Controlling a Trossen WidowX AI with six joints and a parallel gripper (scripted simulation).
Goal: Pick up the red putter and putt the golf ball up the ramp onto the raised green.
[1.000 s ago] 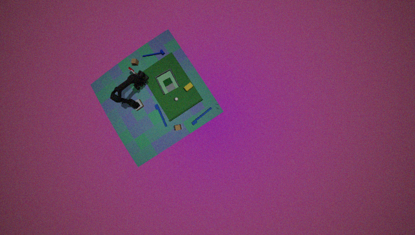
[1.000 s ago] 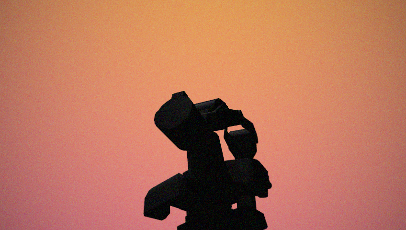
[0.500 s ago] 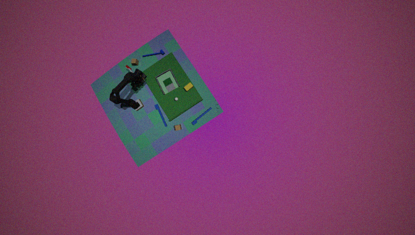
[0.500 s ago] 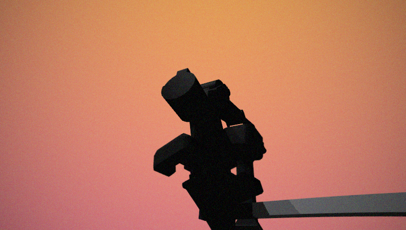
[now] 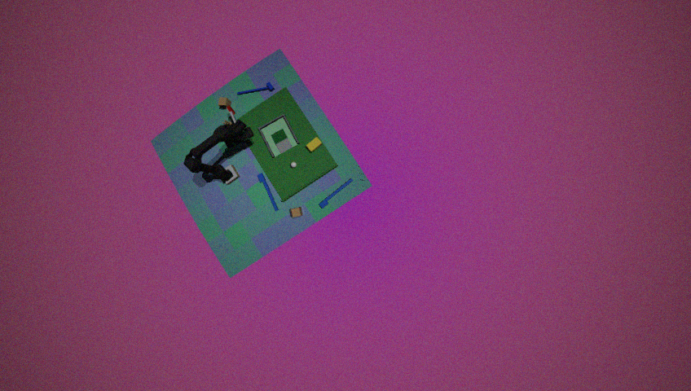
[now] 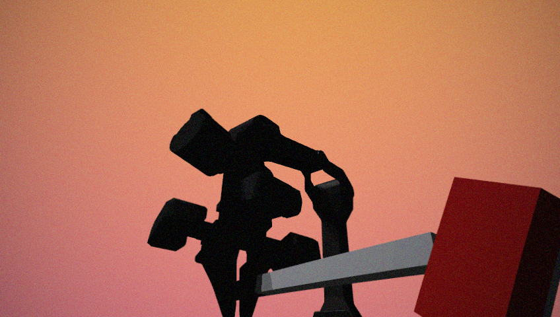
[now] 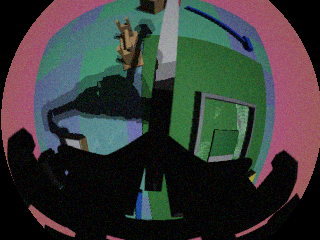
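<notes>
My gripper [image 5: 235,125] [image 7: 156,136] is shut on the red putter and holds it off the floor at the left edge of the dark green mat [image 5: 291,103]. The putter's grey shaft [image 5: 232,116] [image 6: 345,267] [image 7: 170,34] points away from the fingers and ends in the red head [image 5: 230,108] [image 6: 487,251]. The white golf ball [image 5: 293,164] lies on the mat, below the raised green [image 5: 279,137] [image 7: 227,140] with its grey ramp [image 5: 283,146]. The ball is hidden in the wrist view.
Three blue putters [image 5: 254,90] [image 5: 267,191] [image 5: 335,192] lie around the mat. A yellow block [image 5: 314,143] sits on the mat to the right of the raised green. Tan blocks [image 5: 223,102] [image 5: 296,211] lie on the checked floor. A small tan figure [image 7: 128,47] lies left of the shaft.
</notes>
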